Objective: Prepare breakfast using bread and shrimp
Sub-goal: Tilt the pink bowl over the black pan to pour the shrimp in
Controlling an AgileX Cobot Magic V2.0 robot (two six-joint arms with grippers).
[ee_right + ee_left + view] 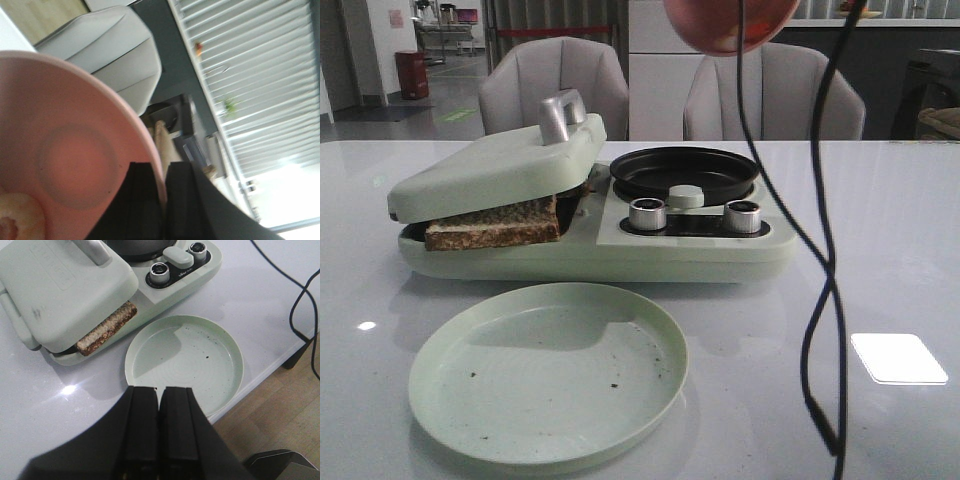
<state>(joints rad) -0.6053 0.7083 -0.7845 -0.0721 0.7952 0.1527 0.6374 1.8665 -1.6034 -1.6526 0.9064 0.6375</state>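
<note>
The bread (495, 225) lies clamped under the pale green lid (495, 165) of the breakfast maker, and its crust edge (107, 327) sticks out. High above the black pan (685, 172) hangs a pink bowl (730, 25). My right gripper (162, 167) is shut on the rim of this bowl (75, 150), one finger inside and one outside. The shrimp (15, 215), orange-pink and whitish, rests in the bowl's bottom. My left gripper (159, 390) is shut with nothing in it, hovering over the near rim of the green plate (235, 360).
The green plate (430, 385) lies in front of the maker, with a few dark crumbs in it. Two silver knobs (648, 213) and a pale green knob (685, 195) sit beside the pan. Black cables (820, 330) hang at the right. The table edge (270, 372) is close in front of the plate.
</note>
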